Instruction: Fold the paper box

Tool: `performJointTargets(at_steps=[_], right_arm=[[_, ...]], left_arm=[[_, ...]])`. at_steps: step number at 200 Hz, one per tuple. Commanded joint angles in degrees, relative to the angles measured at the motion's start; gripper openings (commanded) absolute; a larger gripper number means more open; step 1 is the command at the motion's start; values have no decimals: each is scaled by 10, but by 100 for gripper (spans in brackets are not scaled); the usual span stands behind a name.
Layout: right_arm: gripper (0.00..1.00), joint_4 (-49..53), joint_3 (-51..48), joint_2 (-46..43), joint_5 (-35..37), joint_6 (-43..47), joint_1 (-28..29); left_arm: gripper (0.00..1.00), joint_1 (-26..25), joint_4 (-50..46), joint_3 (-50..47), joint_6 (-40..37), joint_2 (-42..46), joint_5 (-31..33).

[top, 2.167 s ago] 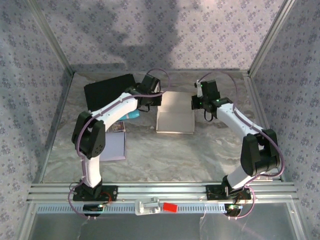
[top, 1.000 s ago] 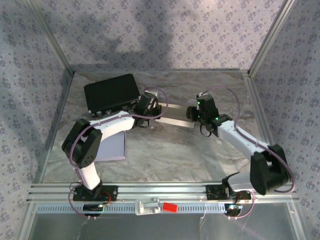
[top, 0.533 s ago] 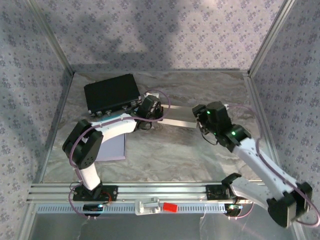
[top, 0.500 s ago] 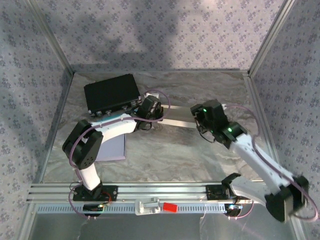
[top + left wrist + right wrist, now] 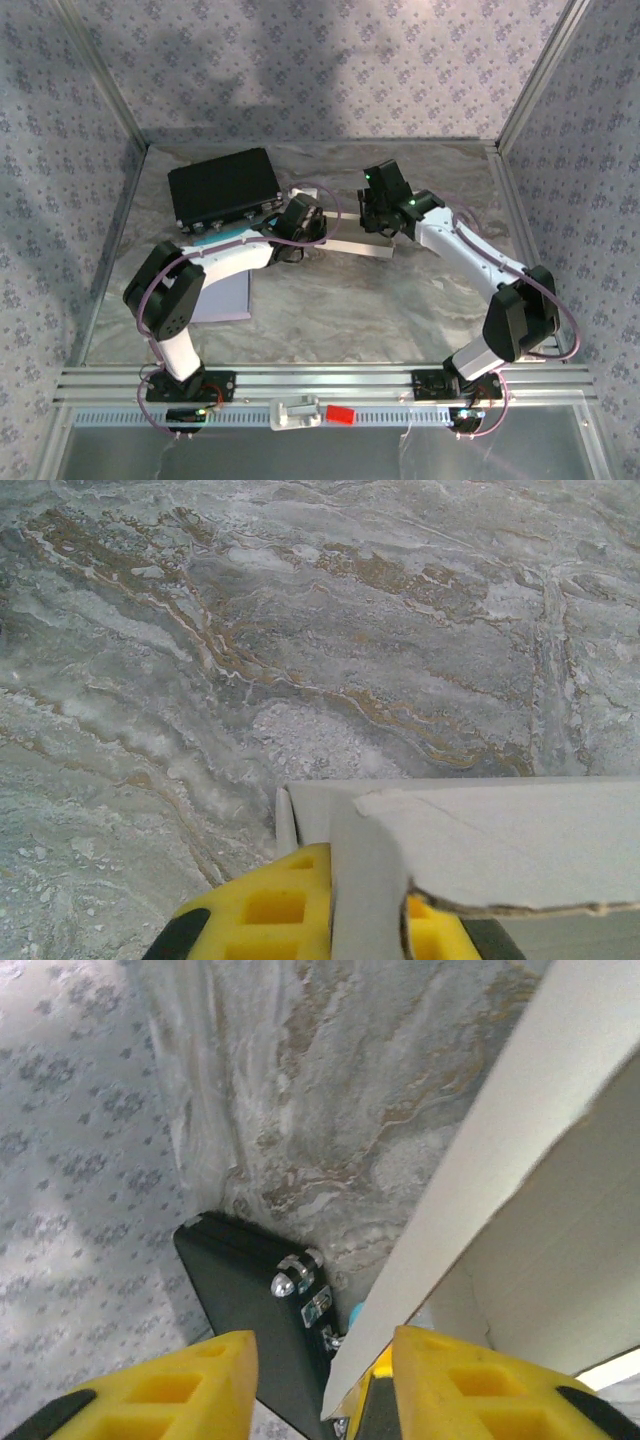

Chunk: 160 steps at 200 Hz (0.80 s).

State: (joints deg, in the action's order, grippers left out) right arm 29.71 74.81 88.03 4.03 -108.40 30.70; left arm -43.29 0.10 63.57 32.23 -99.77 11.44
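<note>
Paper box (image 5: 355, 247) lies low on counter (image 5: 350, 310), just right of black case (image 5: 222, 185). Left gripper (image 5: 340, 905): jaws clenched on box end nearer case, likely anchoring it. Right gripper (image 5: 325, 1360): jaws parted, straddling panel edge at end farther from case, probably ready to fold.

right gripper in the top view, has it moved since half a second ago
Yes. The right gripper has swung left and toward the back, closer to the black case, ending above the paper box.
</note>
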Motion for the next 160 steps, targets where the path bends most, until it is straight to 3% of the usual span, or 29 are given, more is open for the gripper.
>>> performJointTargets(at_steps=[1,26,78,114,160], right_arm=[[39,76,23,11,-11,-16,-4],[39,75,1,-4,-8,-30,-1],[49,80,-9,-18,16,-30,3],[49,33,-11,7,7,-26,-9],[20,19,-6,23,-3,-19,-16]], left_arm=[[0,-6,-67,-3,3,-1,-8],[0,-6,-70,2,0,-4,-11],[0,-6,-71,5,0,-7,-12],[0,-7,-70,4,2,-7,-12],[0,-8,-74,7,0,-5,-12]])
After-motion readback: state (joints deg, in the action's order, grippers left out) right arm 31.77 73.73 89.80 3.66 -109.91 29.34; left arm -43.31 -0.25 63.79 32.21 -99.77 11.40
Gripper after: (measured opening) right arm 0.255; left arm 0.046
